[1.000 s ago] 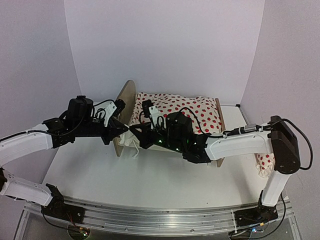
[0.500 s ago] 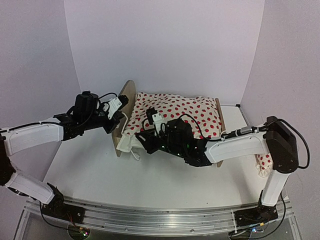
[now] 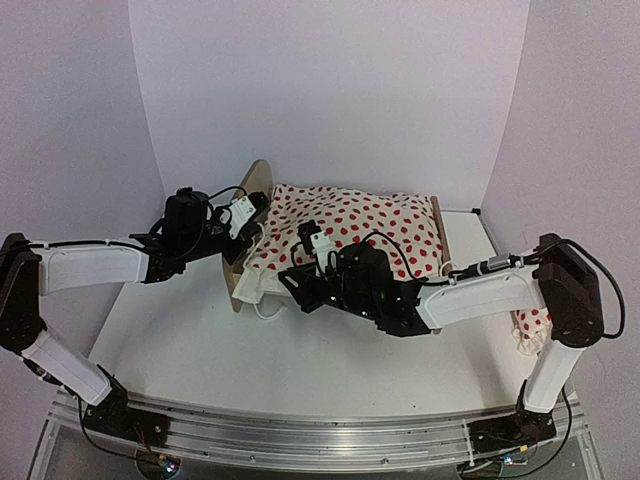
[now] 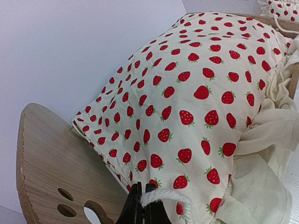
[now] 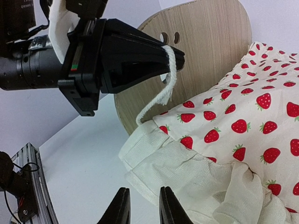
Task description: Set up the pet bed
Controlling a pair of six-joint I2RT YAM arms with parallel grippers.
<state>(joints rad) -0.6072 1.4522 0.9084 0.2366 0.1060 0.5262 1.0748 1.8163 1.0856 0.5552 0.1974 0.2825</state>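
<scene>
A: Pet bed (image 3: 257,180), position and look?
B: On the white table (image 3: 300,350), towards the back. Light-grained wood, rounded headboard (image 5: 205,51) with paw cutout. Strawberry-print duvet (image 4: 196,93) heaped on it.
A: Grippers?
B: Left gripper (image 4: 142,205) pinched closed on a twisted white cord (image 5: 163,88). Right gripper (image 5: 142,205) slightly parted, empty.

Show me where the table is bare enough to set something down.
Bare: the wide table strip between the pet bed and the arm bases. Crowded: the headboard corner, where the left gripper pinches a cord beside the open right gripper, and the right edge by the pillow.
</scene>
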